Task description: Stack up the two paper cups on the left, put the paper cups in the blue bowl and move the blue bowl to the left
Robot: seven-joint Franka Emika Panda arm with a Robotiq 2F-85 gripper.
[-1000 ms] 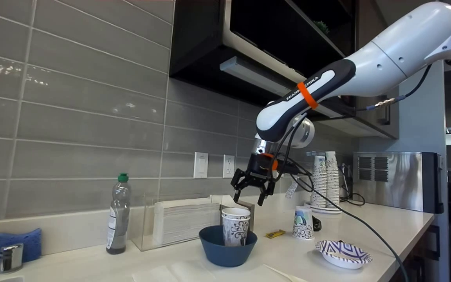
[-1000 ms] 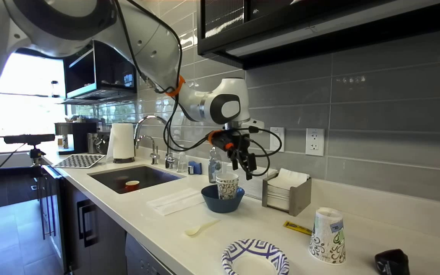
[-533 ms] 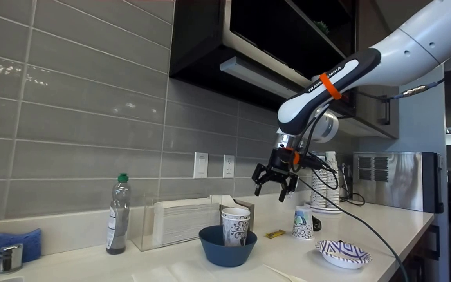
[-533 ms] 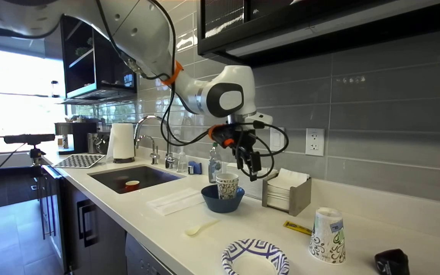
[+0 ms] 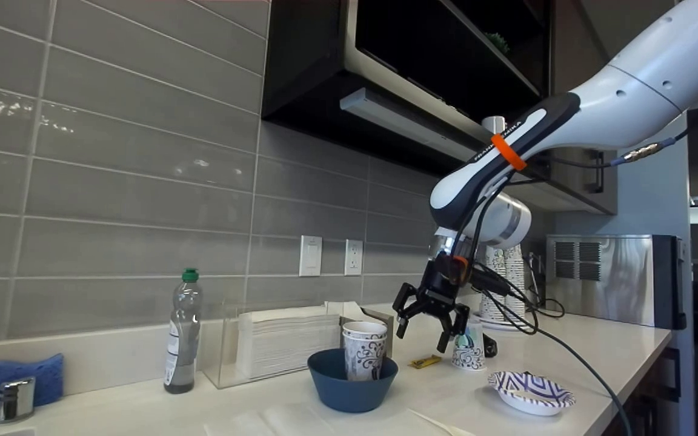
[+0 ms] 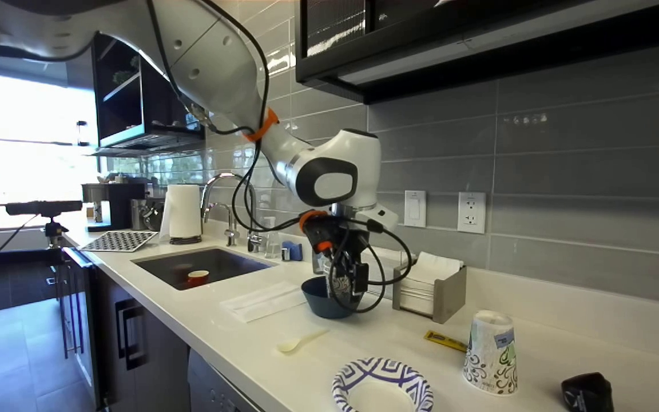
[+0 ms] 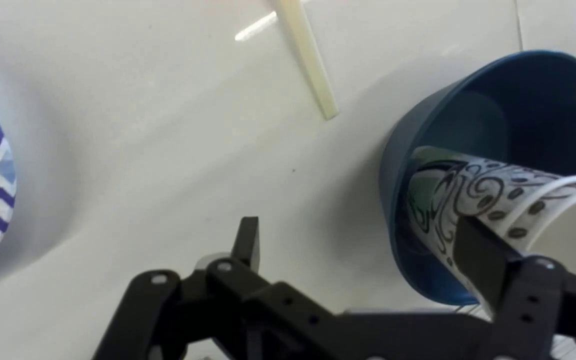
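Observation:
Two patterned white paper cups are nested one in the other and stand, mouth up, inside the dark blue bowl on the counter. In the wrist view the cups lean across the bowl at the right. My gripper hangs above the counter, right of the bowl in that exterior view and apart from it. Its jaws stand wide, with nothing between the fingertips. One finger overlaps the cups in the wrist view. In an exterior view the gripper and its cables partly hide the cups and bowl.
An upturned paper cup, a yellow packet and a patterned dish stand on the counter. A pale plastic utensil lies near the bowl. Behind are a napkin holder and a soap bottle.
My gripper has moved away from above the bowl, rightward in an exterior view, then sunk lower beside it. It has stayed open. Cups and bowl have not moved.

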